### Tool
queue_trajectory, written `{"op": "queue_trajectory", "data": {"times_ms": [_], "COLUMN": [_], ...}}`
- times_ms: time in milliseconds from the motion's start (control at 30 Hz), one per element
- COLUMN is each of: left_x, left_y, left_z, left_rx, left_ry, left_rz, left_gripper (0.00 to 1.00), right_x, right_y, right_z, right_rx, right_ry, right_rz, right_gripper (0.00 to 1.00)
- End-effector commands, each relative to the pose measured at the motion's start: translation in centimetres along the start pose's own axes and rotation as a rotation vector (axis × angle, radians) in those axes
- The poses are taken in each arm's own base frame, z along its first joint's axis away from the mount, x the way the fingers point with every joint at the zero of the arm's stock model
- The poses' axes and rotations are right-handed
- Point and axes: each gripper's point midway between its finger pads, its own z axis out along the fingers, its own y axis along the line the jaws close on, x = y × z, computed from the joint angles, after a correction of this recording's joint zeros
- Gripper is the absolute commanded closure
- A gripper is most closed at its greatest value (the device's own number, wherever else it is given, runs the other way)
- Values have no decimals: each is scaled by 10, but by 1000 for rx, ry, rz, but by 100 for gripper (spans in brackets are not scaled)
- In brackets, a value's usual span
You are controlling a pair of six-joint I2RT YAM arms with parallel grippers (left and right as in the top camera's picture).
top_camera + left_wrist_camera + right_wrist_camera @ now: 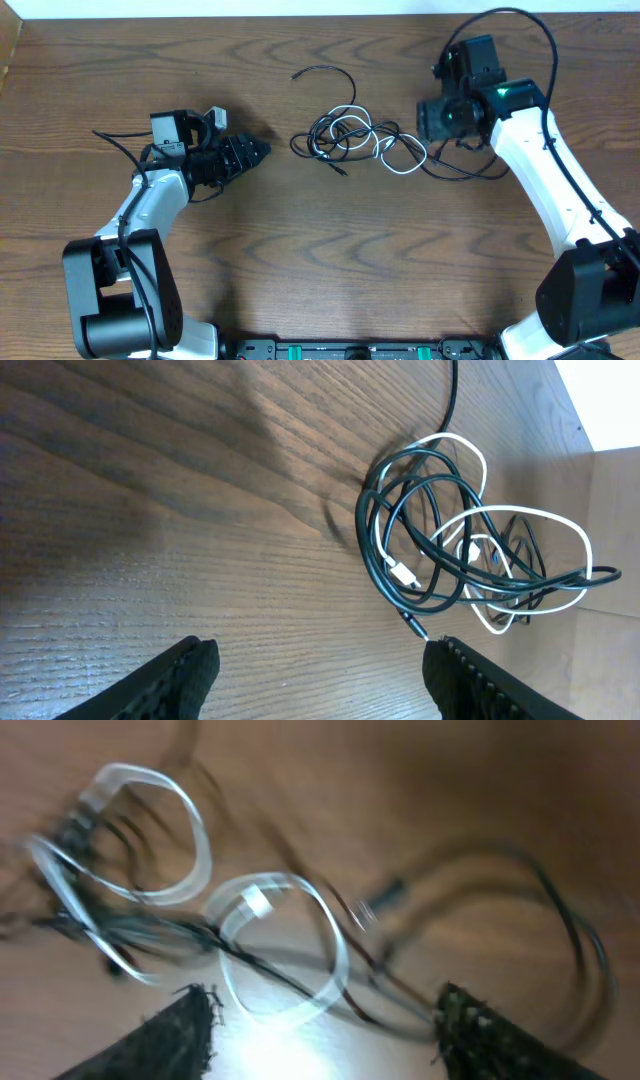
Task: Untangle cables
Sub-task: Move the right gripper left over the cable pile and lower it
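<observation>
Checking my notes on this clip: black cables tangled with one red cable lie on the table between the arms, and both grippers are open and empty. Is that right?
Not quite. The odd cable is white, not red; the left wrist view shows the white cable looped through the black cables. Otherwise correct: the left gripper and the right gripper both stand open, empty.

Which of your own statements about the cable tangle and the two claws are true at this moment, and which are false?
1. The white cable is looped in among the black cables. True.
2. The left claw grips a black cable. False: it is open with nothing between its fingers, short of the tangle.
3. One black strand trails out of the tangle toward the top of the overhead view. True.
4. The right claw is shut. False: its fingers stand apart over the cables.
</observation>
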Motion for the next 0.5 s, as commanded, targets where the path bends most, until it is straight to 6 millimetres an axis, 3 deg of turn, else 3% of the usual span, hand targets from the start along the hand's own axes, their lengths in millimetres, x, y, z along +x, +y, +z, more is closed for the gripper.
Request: {"op": "queue_trajectory", "data": {"times_ms": [0,133,233,400,467], "left_x": [1,1,1,1,1], "left_y": [0,0,0,0,0], "left_z": [1,1,1,1,1], "left_rx": [4,4,4,4,4], "left_ry": [6,6,6,6,6], "left_rz": [20,20,20,20,20], "left_gripper": [29,30,29,29,29], "right_x": [-13,-27,-27,-5,3], "right_y": [33,63,84,123,130], "right_z": [0,11,30,79,95], "right_rx": [-159,-248,-277,-308,-307], "right_ry": [-50,-109,-112,-63,-44], "right_rz": [-18,-66,-104,-225,-240], "right_gripper": [38,40,39,38,39]}}
